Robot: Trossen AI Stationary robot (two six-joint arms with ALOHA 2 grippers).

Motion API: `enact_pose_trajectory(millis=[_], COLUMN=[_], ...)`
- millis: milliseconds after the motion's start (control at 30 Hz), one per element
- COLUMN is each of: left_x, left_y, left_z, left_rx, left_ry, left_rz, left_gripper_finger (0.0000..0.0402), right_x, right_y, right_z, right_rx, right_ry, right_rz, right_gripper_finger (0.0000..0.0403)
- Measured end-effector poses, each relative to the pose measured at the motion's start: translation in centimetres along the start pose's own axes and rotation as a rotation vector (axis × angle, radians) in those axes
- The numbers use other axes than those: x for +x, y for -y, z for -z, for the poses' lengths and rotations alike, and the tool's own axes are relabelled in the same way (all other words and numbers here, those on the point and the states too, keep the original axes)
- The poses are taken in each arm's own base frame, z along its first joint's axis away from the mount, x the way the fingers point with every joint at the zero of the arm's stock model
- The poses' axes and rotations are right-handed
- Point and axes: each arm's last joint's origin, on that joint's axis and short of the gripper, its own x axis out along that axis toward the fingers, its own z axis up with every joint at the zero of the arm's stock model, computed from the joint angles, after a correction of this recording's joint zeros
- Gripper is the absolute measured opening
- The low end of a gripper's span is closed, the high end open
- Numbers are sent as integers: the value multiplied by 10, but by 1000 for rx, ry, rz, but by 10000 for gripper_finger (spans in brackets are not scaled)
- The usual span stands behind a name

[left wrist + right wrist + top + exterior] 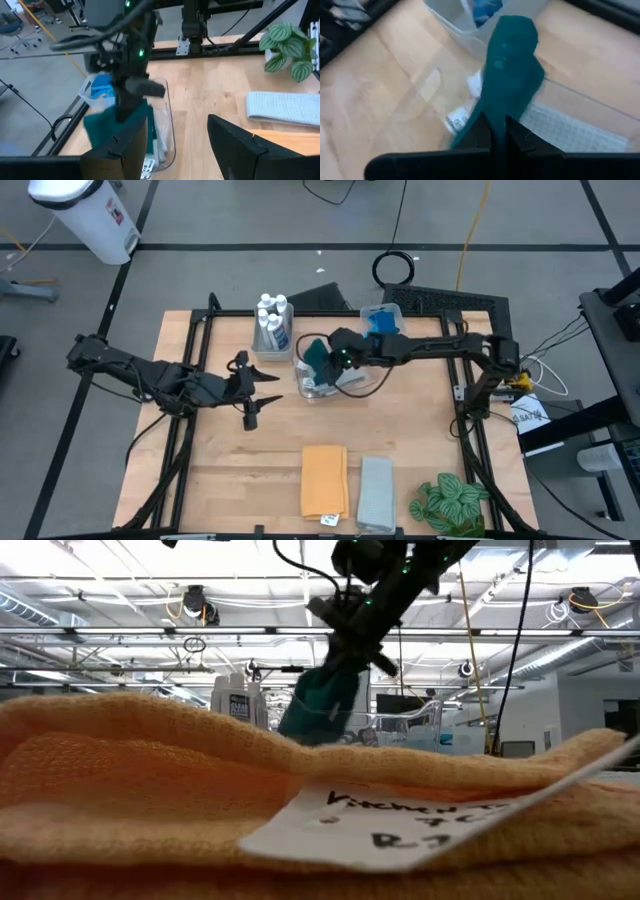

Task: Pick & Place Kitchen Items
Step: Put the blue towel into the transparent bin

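Note:
My right gripper (334, 358) is shut on a dark green cloth (317, 354) above a clear bin (322, 383) at the table's middle far side. The cloth also shows in the low view (320, 707) and the right wrist view (512, 75). My left gripper (262, 389) is open and empty, left of the clear bin. An orange cloth (324, 479) and a grey cloth (376, 492) lie flat near the front edge. White bottles (272, 314) stand in a grey bin. Blue sponges (379, 321) lie in a clear bin at the far side. My right gripper pinches the dark green cloth's upper end (492, 112) between its two fingers, coming from above and the right. The cloth hangs slack below the fingers, lifted over the clear bin; whether its lower end touches the bin's contents I cannot tell.
A white cloth (570, 132) and paper tags lie inside the clear bin. A green leafy plant (450, 502) stands at the front right corner. Bare wood lies between the clear bin and the orange cloth. A white paper tag (400, 825) lies on the orange cloth.

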Motion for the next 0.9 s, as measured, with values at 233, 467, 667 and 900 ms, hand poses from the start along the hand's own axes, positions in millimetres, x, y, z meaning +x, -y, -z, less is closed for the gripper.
enact_pose_trajectory(millis=[233,467,667,900], left_x=[0,0,0,0], left_y=[0,0,0,0], left_z=[-2,-2,-2,-2], left_rx=[-13,-21,-23,-23], left_ry=[21,21,22,22], left_rz=[2,7,8,10], left_gripper_finger=[209,209,209,209], right_x=[18,36,45,43], right_y=[-5,1,8,13], right_z=[2,12,18,23], right_rx=[59,69,50,36], right_ry=[11,-46,-34,-69], right_rz=[-68,-12,106,182], right_gripper_finger=[0,0,0,4])
